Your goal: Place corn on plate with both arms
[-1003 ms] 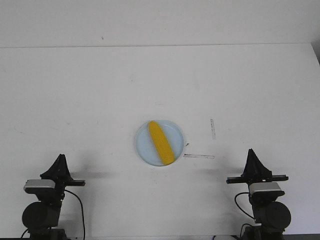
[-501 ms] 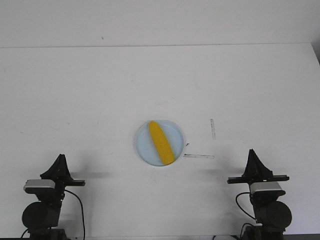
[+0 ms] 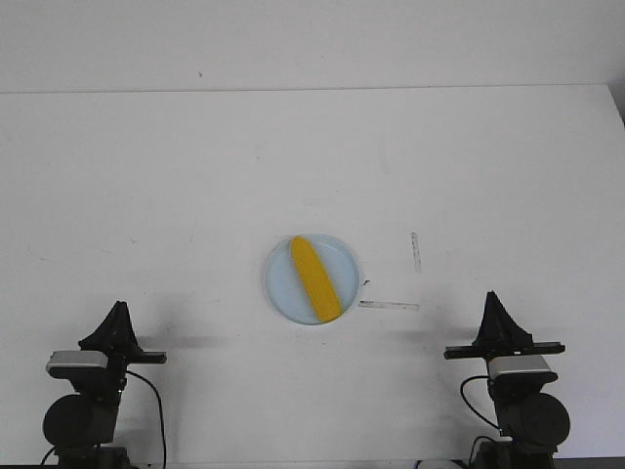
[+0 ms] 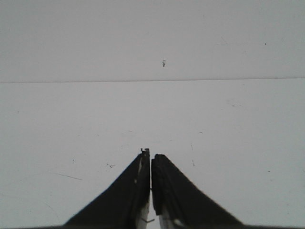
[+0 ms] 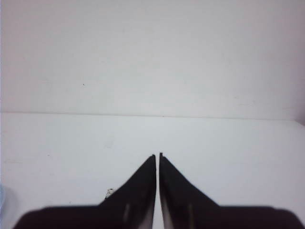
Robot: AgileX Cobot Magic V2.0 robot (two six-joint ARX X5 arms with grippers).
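The yellow corn [image 3: 315, 279] lies diagonally on the pale blue plate [image 3: 278, 283] at the middle of the white table in the front view. My left gripper [image 3: 118, 310] rests at the near left, shut and empty, well apart from the plate. My right gripper [image 3: 491, 299] rests at the near right, shut and empty, also apart from the plate. In the left wrist view the gripper [image 4: 150, 154] has its jaws together over bare table. In the right wrist view the gripper [image 5: 157, 155] has its jaws together; a sliver of the plate [image 5: 1, 200] shows at the frame edge.
Two grey tape marks lie on the table right of the plate, one upright [image 3: 416, 251] and one flat [image 3: 389, 306]. The table's far edge [image 3: 312, 91] meets a white wall.
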